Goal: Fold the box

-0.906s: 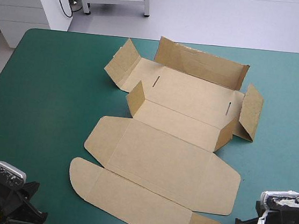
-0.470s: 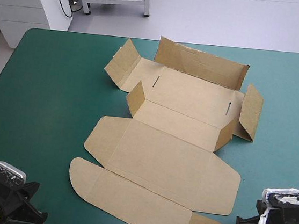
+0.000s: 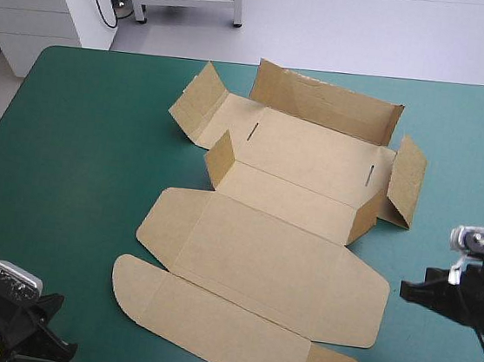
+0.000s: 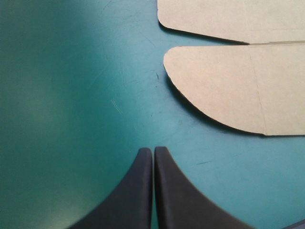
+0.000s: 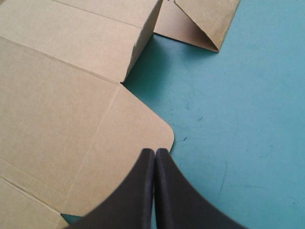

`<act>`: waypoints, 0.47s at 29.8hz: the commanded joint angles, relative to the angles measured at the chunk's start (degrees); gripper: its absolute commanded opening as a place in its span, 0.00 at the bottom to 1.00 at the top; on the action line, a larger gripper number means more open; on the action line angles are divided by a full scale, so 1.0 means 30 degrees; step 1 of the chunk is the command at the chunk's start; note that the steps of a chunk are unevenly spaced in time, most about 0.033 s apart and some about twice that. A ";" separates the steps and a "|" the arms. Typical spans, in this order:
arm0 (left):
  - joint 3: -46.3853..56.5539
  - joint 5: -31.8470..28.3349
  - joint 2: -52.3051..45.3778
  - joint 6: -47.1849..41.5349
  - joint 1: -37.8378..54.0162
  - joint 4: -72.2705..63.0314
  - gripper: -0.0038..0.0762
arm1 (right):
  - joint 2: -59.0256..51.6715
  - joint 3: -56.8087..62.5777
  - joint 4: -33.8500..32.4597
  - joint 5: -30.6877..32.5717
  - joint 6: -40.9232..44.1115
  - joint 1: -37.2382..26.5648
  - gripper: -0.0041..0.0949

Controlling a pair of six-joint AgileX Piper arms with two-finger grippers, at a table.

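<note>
The left pincer (image 4: 153, 149), two broad black fin-shaped fingers pressed together on nothing, hangs over bare teal-green cover. It is just outside the near-left rounded flap of the box (image 3: 277, 255), a cut sheet of brown board. The right pincer (image 5: 155, 150), likewise closed to a point and empty, sits at the box's right side, above the rounded corner of its broad flat panel. It does not touch the board. The box lies around the middle of the teal-green-covered surface (image 3: 80, 145). Its near panels lie flat. Its far half has a back wall and side flaps standing up, apart from both pincers.
</note>
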 commanded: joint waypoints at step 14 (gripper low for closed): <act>-0.0453 -0.0977 0.0249 -0.0088 -0.0082 0.0084 0.04 | 0.9764 -0.7296 0.1242 0.0395 0.0647 0.0092 0.03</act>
